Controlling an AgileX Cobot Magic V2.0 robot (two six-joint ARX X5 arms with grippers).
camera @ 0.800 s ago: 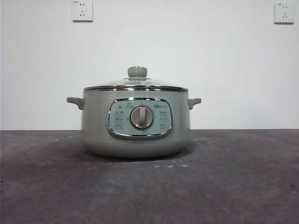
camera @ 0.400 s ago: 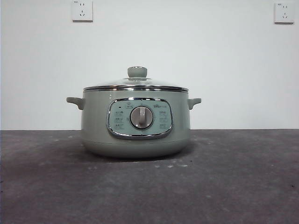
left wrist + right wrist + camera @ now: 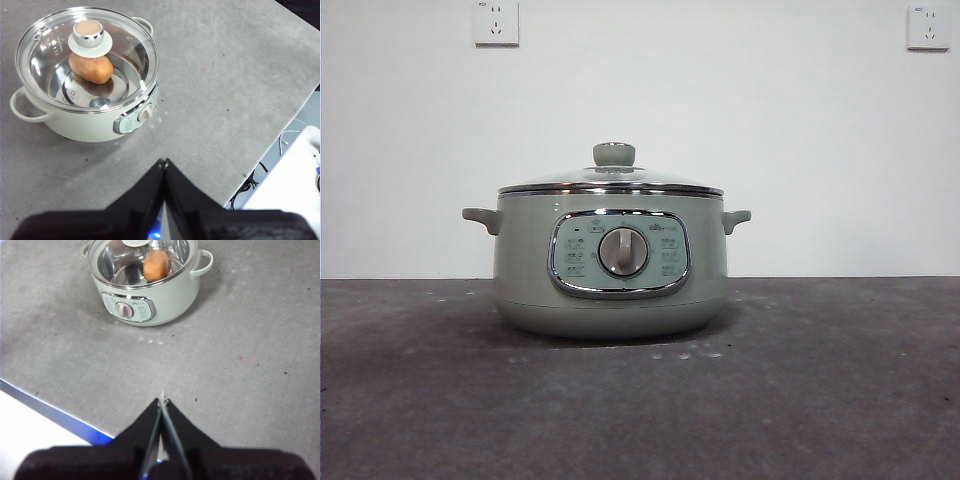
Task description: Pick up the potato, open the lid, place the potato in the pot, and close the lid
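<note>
Left gripper (image 3: 164, 162) and right gripper (image 3: 162, 401) are held clenched on nothing, well apart from the pot (image 3: 610, 262). The pot is seated on the grey table (image 3: 820, 400). The lid (image 3: 612, 180) is closed on it. The potato (image 3: 91, 68) is seen inside through the glass.

Lidded pot (image 3: 610, 265) on dark table (image 3: 820, 400)
</note>
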